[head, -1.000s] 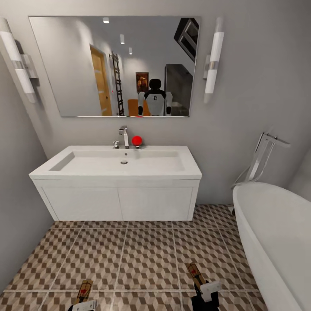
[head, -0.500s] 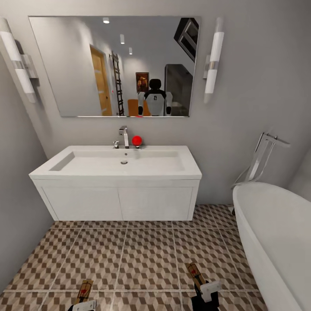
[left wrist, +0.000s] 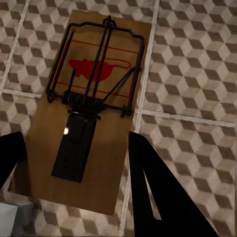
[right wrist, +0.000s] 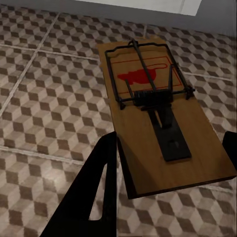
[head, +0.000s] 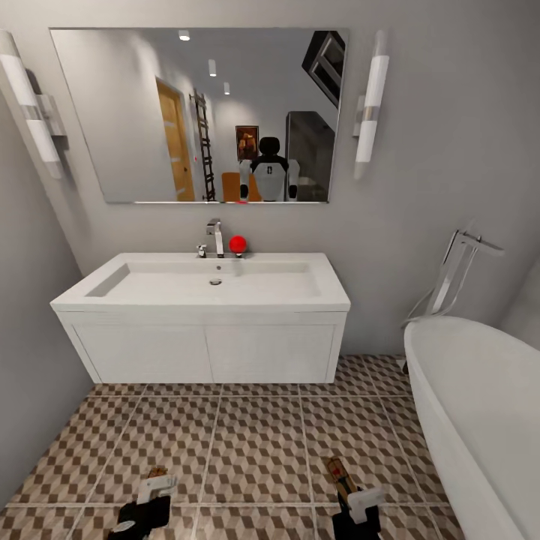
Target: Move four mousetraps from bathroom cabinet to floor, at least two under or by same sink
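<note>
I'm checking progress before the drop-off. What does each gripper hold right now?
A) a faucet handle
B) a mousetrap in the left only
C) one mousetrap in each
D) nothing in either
C: the left gripper straddles a mousetrap, and the right gripper straddles the other mousetrap, above the bathroom floor.

Your head view faces the bathroom wall from a standing height, tilted down, taking in the mirror, the sink, the bathtub edge and the bathroom floor before you. At its lower edge sit your left end effector and right end effector. The left wrist view looks almost straight down at the tiles from close range, along dark fingers flanking a mousetrap. The right wrist view looks forward and down, equally close, over another mousetrap toward the sink's base. All three share the cube-patterned floor in front of the sink.
</note>
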